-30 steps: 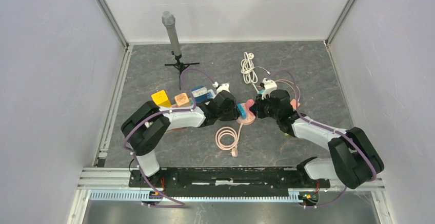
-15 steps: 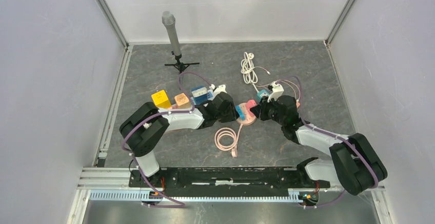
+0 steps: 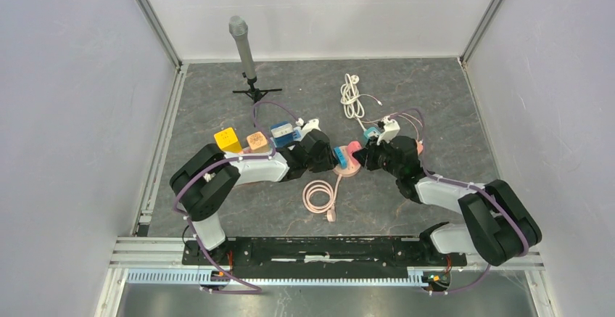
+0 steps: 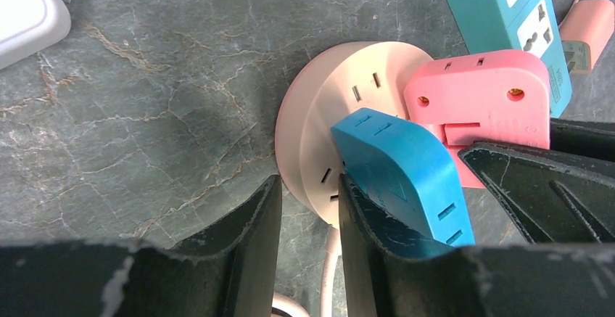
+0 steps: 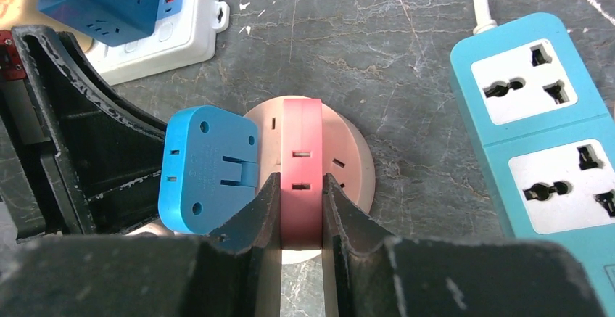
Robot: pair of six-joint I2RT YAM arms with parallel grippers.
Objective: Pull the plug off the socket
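Under the right wrist camera, the right end effector (image 5: 301, 186) is closed narrow on a pink rectangular plastic plug (image 5: 301, 132), with one finger pressed to each flat side. That plug stands seated in a round pale-pink plastic socket (image 5: 352, 161) lying flat on the bench. Just left of it, a blue square plastic plug (image 5: 207, 168) sits on the same socket, and the other arm's black fingers are right beside it. A teal plastic power strip (image 5: 537, 150) lies to the right, apart from the socket. A white power strip (image 5: 170, 27) carrying a dark blue cube adapter (image 5: 98, 1) lies at upper left.

Seen from the left wrist, the left end effector (image 4: 308, 186) shows only a narrow gap. The socket's rim and bare bench show through it, and the rim is clamped. The blue plug lies against the outer side of one finger.

From above, both end effectors meet at the socket near the middle of the grey marble-patterned bench (image 3: 435, 92). A coiled pink cable (image 3: 319, 195) lies just nearer the arm bases, and a bundled white cable (image 3: 352, 96) lies farther back. A grey microphone on a black tripod (image 3: 243, 45) stands at the rear left. A yellow block (image 3: 228, 139) and an orange block (image 3: 256, 141) sit by the left arm. White walls close in three sides.
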